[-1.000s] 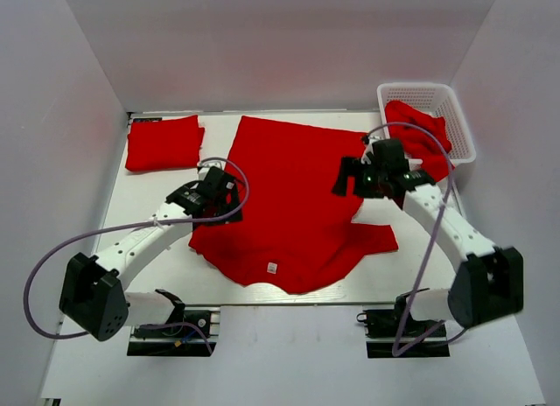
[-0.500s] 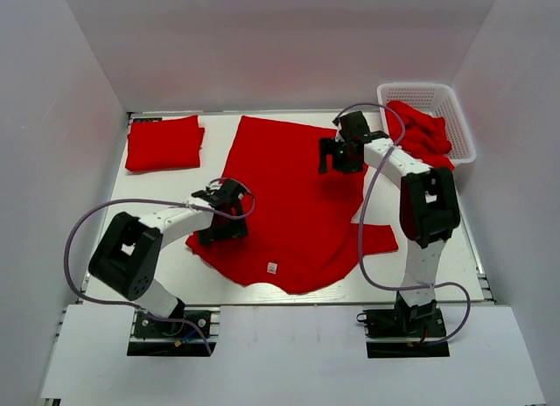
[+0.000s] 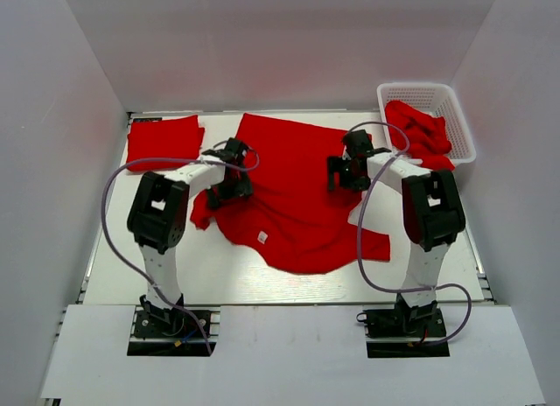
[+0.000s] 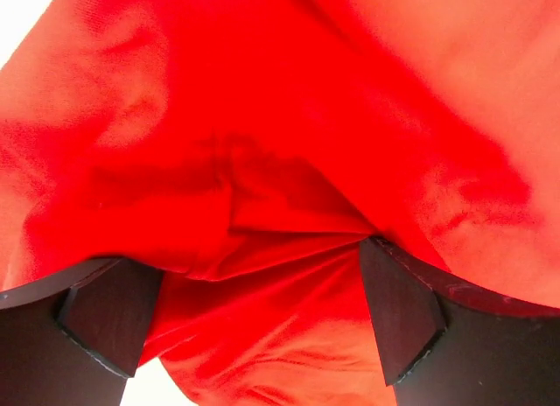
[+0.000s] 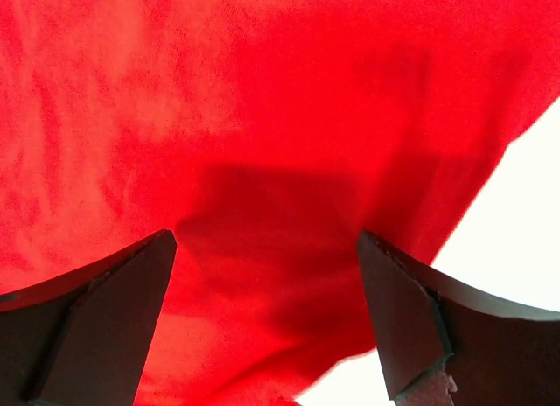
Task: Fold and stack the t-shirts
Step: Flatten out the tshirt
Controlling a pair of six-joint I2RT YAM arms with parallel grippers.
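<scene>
White tabletop (image 3: 114, 248) fills the floor of a white-walled booth, and both arms reach away from its near edge. Nearest the bases, the spread t-shirt (image 3: 297, 205) ends in a rounded neckline with a small white tag (image 3: 261, 237) showing on the red cloth.

Further in, the left gripper (image 3: 229, 185) is down on this shirt's left edge. In its wrist view the fingers (image 4: 109, 323) stand spread wide, and a raised fold of red fabric bunches in the gap between them and over their tips; they do not pinch it. A sliver of bare table shows just inside the left finger.

The right gripper (image 3: 344, 172) sits on the shirt's right side, near its edge. Its fingers (image 5: 402, 323) are also spread wide, with smooth red cloth lying flat beyond them and bare table past the right finger.

Well beyond the left fingers, at the far left corner, lies a folded t-shirt (image 3: 164, 142), apart from the spread one. Beyond and to the right of the right fingers, a white lattice basket (image 3: 464, 126) holds crumpled t-shirts (image 3: 418, 130).
</scene>
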